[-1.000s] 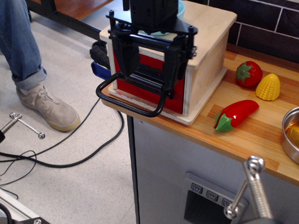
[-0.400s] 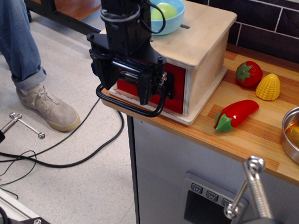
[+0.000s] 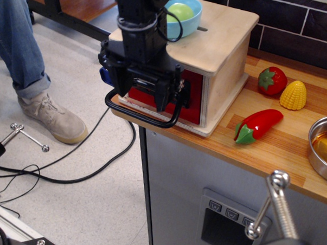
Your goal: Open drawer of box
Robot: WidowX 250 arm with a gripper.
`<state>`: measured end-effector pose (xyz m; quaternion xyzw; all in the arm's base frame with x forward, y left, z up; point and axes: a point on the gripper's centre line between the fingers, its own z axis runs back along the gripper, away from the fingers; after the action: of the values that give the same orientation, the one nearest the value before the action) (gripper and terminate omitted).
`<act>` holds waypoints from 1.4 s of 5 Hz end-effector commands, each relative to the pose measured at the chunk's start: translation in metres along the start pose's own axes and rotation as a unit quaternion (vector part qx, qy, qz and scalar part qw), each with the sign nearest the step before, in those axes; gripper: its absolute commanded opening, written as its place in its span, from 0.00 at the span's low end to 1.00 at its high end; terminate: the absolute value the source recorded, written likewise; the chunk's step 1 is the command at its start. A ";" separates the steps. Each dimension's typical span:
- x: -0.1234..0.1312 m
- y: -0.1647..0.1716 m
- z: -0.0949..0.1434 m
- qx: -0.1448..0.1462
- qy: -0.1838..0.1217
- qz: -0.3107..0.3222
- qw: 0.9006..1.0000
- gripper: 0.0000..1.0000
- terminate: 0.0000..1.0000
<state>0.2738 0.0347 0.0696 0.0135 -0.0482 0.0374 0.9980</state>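
Observation.image shows the gripper [image 3: 144,94] with fingers [image 3: 163,96] spread, hanging against the glossy red front of the drawer [image 3: 192,102] just above its black bar handle [image 3: 147,119], the drawer seated in the plywood box [image 3: 223,54] at the worktop [image 3: 282,146] edge.

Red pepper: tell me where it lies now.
The red pepper lies on the wooden counter, right of the box, below the strawberry and corn.
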 end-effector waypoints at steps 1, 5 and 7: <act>0.015 0.002 -0.006 0.019 -0.019 0.004 1.000 1.00 0.00; -0.030 -0.007 -0.044 0.022 -0.046 -0.015 0.999 1.00 0.00; -0.084 0.003 -0.027 0.006 0.016 -0.010 1.000 1.00 0.00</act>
<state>0.1979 0.0324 0.0374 0.0211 -0.0475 0.0368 0.9980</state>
